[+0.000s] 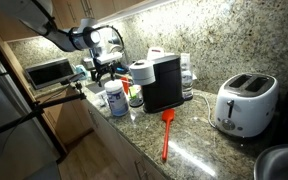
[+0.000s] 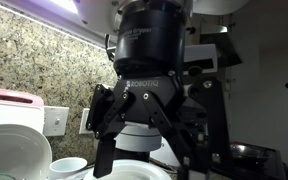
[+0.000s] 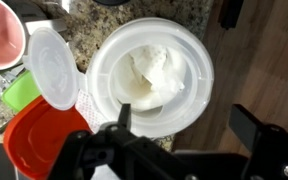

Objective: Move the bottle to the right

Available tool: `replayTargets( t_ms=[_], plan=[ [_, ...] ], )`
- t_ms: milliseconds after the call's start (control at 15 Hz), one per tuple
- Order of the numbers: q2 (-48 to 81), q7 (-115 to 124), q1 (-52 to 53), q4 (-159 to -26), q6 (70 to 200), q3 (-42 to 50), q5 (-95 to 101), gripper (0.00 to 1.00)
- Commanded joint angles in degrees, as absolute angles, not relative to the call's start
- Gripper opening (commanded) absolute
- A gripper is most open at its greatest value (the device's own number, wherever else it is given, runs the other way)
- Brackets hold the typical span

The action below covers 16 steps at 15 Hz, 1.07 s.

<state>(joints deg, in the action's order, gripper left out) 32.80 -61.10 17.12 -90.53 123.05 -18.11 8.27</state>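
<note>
Farther from me than the bottle lies an orange spatula (image 1: 166,135), in front of the black coffee machine (image 1: 162,85). The bottle (image 1: 115,97) stands upright just beside that machine, on the arm's side, with a small dark-based item with green above it between them. Both crowd it, so I judge a lift safer than a slide. My pincer (image 1: 105,67) hangs above the bottle, apart from it. Close up, it is spread wide and empty. From the wrist, the bottle's open white top (image 3: 149,70), its clear lid (image 3: 52,68) and an orange tub (image 3: 39,140) lie below.
</note>
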Motion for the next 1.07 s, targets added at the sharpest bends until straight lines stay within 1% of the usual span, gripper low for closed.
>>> replayTargets(
  t_ms=[0, 1000],
  plan=[
    [33.0, -61.1, 17.3, -90.2, 122.8, -18.1, 8.3, 1.0],
    [33.6, -58.8, 18.1, -88.7, 121.8, -17.2, 9.3, 1.0]
  ],
)
